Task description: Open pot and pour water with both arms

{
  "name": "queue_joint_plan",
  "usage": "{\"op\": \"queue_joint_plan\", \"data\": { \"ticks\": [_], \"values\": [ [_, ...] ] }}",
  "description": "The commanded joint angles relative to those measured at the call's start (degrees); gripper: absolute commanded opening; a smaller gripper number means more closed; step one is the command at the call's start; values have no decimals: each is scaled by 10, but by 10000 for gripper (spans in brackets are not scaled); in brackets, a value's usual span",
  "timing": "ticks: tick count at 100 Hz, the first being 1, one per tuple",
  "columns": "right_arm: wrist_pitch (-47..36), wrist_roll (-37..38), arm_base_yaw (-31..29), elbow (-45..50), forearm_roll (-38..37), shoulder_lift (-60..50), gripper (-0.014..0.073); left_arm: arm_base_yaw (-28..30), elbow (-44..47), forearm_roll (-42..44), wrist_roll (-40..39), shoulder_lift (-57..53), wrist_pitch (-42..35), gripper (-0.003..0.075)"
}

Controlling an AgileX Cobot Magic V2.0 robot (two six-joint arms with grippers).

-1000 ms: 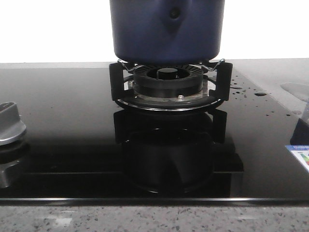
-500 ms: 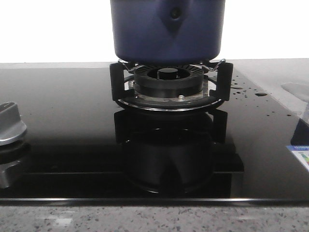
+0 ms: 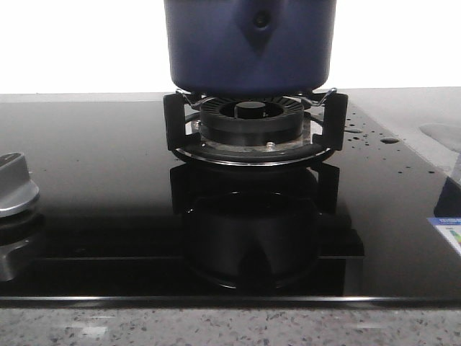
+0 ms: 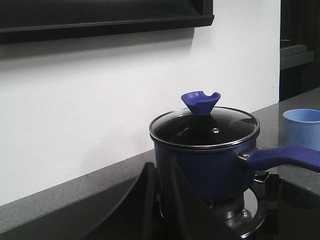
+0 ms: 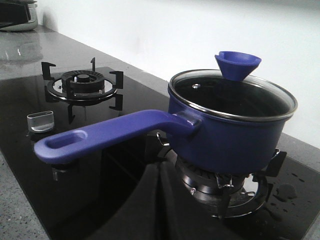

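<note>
The dark navy pot (image 3: 248, 43) stands on the black ringed burner (image 3: 251, 119), its top cut off in the front view. In the left wrist view the pot (image 4: 205, 167) carries a glass lid (image 4: 205, 129) with a blue knob (image 4: 200, 102), and its blue handle (image 4: 285, 157) sticks out sideways. My left gripper (image 4: 160, 165) is shut and empty, low beside the pot wall. In the right wrist view the pot (image 5: 235, 145), lid (image 5: 232, 97) and long handle (image 5: 100, 135) show. My right gripper (image 5: 161, 167) is shut and empty, below where the handle joins the pot.
A light blue cup (image 4: 302, 127) stands on the counter beyond the pot. A second burner (image 5: 82, 85) and a stove control knob (image 5: 40, 121) lie further along the black glass hob. Water drops (image 3: 360, 133) dot the glass beside the burner. A white wall is behind.
</note>
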Motion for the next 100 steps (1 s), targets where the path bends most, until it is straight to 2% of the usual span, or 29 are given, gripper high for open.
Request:
{"op": "queue_joint_plan", "data": {
  "ticks": [1, 15, 20, 26, 31, 44, 48, 58, 78, 100],
  "values": [
    [18, 0, 2, -16, -12, 3, -64, 1, -15, -19, -6, 2, 3, -20],
    [18, 0, 2, -16, -12, 3, -64, 1, -15, -5, -6, 1, 0, -20],
    [18, 0, 2, -16, -12, 3, -64, 2, -15, 35, -7, -5, -8, -20],
    [18, 0, 2, -16, -12, 3, -64, 11, -15, 140, -44, -13, 4, -20],
    [18, 0, 2, -16, -12, 3, -64, 27, -15, 239, -125, -23, 4, -20],
    [18, 0, 2, -16, -12, 3, -64, 76, 16, 538, -429, -65, 2, -20],
    [18, 0, 2, -16, -12, 3, -64, 91, 32, 598, -508, -86, 0, -20],
    [18, 0, 2, -16, -12, 3, -64, 115, 99, 716, -636, -146, -41, -20],
    [18, 0, 2, -16, -12, 3, -64, 120, 219, 874, -850, -249, -108, -20],
    [18, 0, 2, -16, -12, 3, -64, 120, 291, 876, -871, -268, -91, -20]
  ]
}}
